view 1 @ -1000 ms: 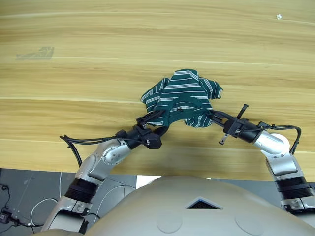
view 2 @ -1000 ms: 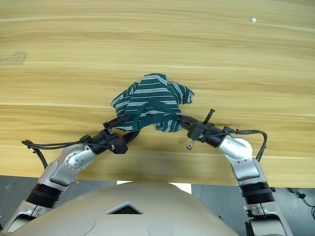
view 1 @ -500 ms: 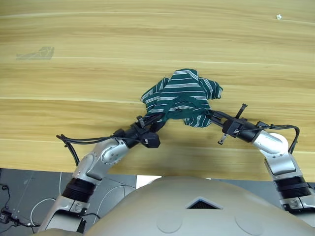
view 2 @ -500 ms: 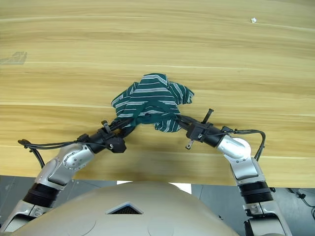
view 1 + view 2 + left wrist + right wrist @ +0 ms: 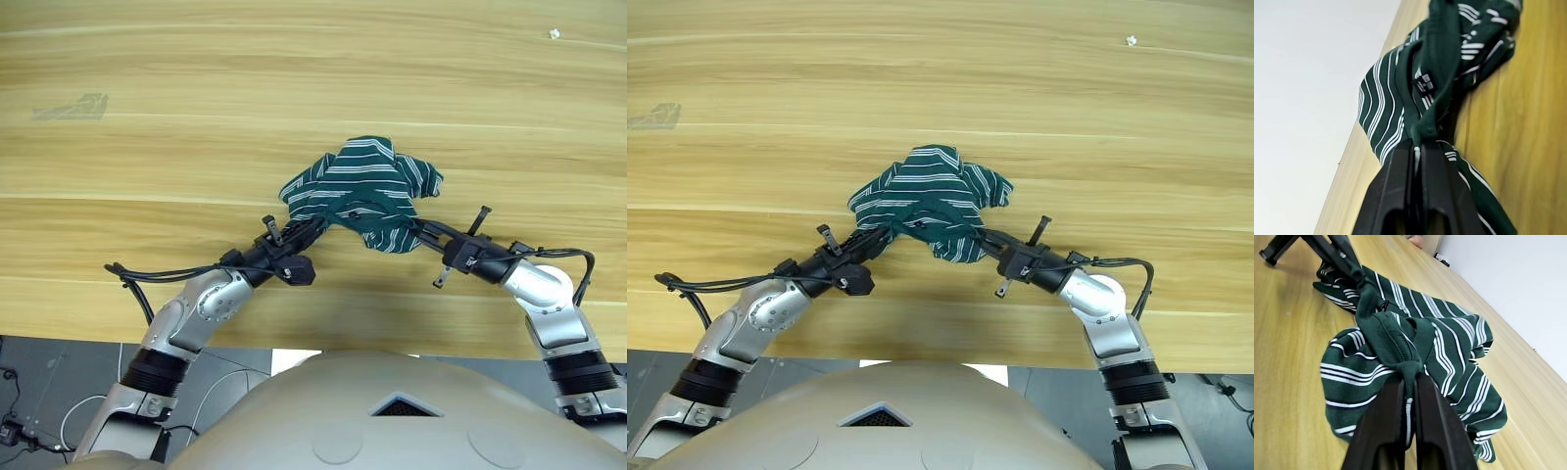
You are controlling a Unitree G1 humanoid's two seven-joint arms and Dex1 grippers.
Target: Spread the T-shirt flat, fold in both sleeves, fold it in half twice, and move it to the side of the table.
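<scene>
T-shirt (image 5: 364, 186), green with white stripes, lies bunched in a heap near the middle of the table (image 5: 196, 78), towards the robot's side; it is not spread at all yet. The left gripper (image 5: 315, 225) is clamped on a pinch of the cloth at the heap's near left; its wrist view shows both fingers pressed together with fabric caught between them. The right gripper (image 5: 417, 231) is likewise closed on the cloth at the near right, with a fold squeezed between its fingers.

Over the last 1 second the left arm has swung outwards to the robot's left and slightly away from the body; the right arm has hardly moved. The cloth between the 2 grippers, which sagged in a loop towards the robot, now runs tighter from each grip up into the heap. This looks like the start of step 1, pulling the garment open; both sleeves and both halvings remain undone, and the heap's far part is likely to need dragging or shaking to lie flat.
</scene>
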